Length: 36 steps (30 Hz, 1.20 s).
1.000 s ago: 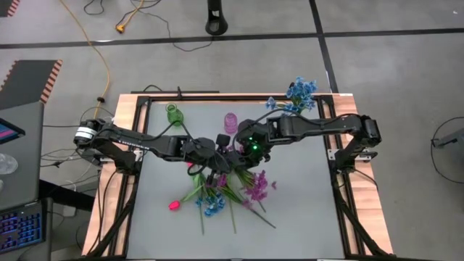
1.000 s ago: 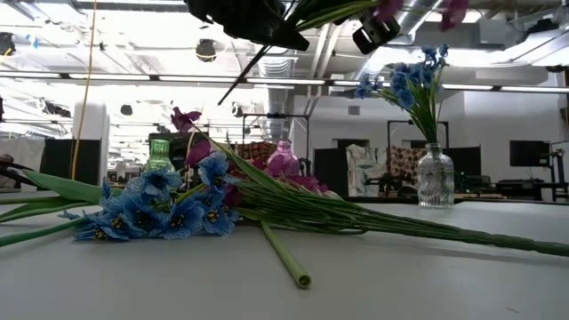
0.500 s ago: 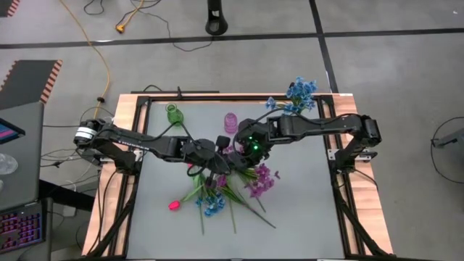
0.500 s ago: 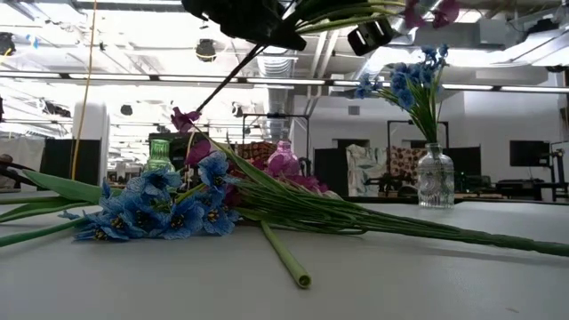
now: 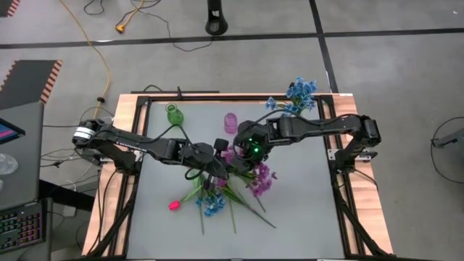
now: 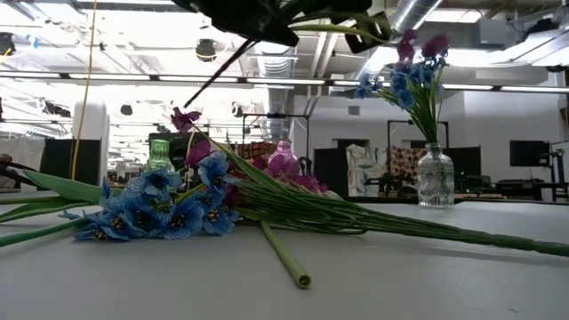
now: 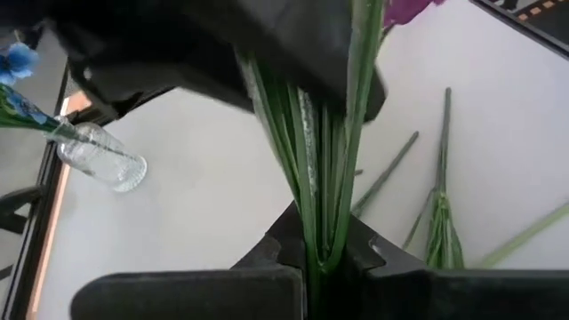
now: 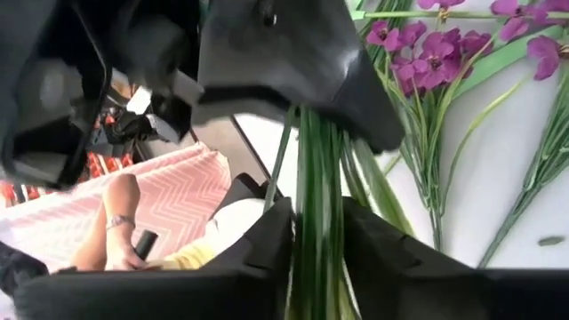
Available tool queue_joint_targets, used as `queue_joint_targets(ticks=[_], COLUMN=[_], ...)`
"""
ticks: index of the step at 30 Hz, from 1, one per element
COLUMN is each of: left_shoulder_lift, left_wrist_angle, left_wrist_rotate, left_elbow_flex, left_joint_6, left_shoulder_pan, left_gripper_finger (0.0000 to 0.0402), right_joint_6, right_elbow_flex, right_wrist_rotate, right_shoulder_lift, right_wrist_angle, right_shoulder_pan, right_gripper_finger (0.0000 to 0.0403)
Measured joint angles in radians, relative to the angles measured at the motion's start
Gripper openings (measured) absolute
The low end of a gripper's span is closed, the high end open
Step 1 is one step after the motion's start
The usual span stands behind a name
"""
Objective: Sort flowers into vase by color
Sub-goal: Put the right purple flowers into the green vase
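A purple sprig [image 5: 261, 177] is held in the air over the middle of the table by my left gripper. My left gripper [image 5: 210, 165] is shut on its green stem and my right gripper is opening around it, close together. In the low view its purple head [image 6: 418, 44] droops in front of the blue flowers [image 6: 400, 84] standing in a clear vase [image 6: 436, 178]. Its bare stem end [image 6: 213, 80] slants down on the other side. A pile of blue clusters [image 6: 160, 209], purple flowers [image 8: 427, 53] and long stems [image 6: 373, 222] lies on the table below. My left gripper pinches the sprig's bundle of stem and narrow leaves [image 7: 320, 222] between its two fingers, on the stem-end side of the other gripper. The sprig is lifted clear of the table. My right gripper has the same green bundle [image 8: 311, 204] between its two fingers, right beside the left gripper and nearer the purple head. The head hangs past it and touches nothing.
A green vase [image 5: 172, 114] and a pink vase [image 5: 230, 122] stand near the far edge. The clear vase with blue flowers [image 5: 299, 94] stands at the far right corner. A pink-red bud [image 5: 174, 205] lies at the near left of the pile. A person's arm [image 8: 116, 218] shows beyond the table.
The held sprig has tipped: its purple head has come down into the low view in front of the blue flowers, while its bare stem end has swung outward. The left gripper has shifted slightly toward the table's left. The left gripper stays shut on the stem while the right one opens.
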<state>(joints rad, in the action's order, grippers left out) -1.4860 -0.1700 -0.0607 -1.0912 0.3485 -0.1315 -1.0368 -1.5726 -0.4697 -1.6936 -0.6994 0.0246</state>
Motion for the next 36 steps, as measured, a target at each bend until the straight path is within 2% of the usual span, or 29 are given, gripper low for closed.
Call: queue_joint_targets(ticks=[4, 9, 17, 21, 24, 29, 36], left_shoulder_lift=[0.046, 0.141, 0.295, 0.402, 0.495, 0.641, 0.802], left_wrist_angle=[-0.037, -0.139, -0.25, -0.121, -0.001, 0.143, 0.401], left_wrist_rotate=[0.019, -0.002, -0.044, -0.051, -0.068, -0.157, -0.239], left_elbow_flex=[0.0, 0.0, 0.003, 0.123, 0.25, 0.42, 0.629], left_joint_6=[-0.055, -0.133, -0.23, -0.256, -0.286, -0.345, -0.326], left_shoulder_pan=[-0.002, -0.002, -0.003, -0.002, 0.008, 0.024, 0.025], left_gripper_finger=[0.0001, 0.0, 0.0, 0.0, 0.0, 0.0, 0.0], right_joint_6=[0.021, 0.167, 0.443, 0.533, 0.599, 0.667, 0.698], right_elbow_flex=[0.0, 0.0, 0.0, 0.0, 0.0, 0.022, 0.247], right_wrist_rotate=[-0.02, 0.016, 0.22, 0.278, 0.366, 0.488, 0.506], right_shoulder_lift=[0.0, 0.054, 0.213, 0.278, 0.32, 0.365, 0.477], right_wrist_angle=[0.001, 0.033, 0.038, -0.004, -0.065, -0.126, 0.067], right_shoulder_pan=[-0.023, -0.052, -0.072, -0.062, -0.048, -0.037, -0.031], right_gripper_finger=[0.0164, 0.0181, 0.018, 0.018, 0.018, 0.0175, 0.0169])
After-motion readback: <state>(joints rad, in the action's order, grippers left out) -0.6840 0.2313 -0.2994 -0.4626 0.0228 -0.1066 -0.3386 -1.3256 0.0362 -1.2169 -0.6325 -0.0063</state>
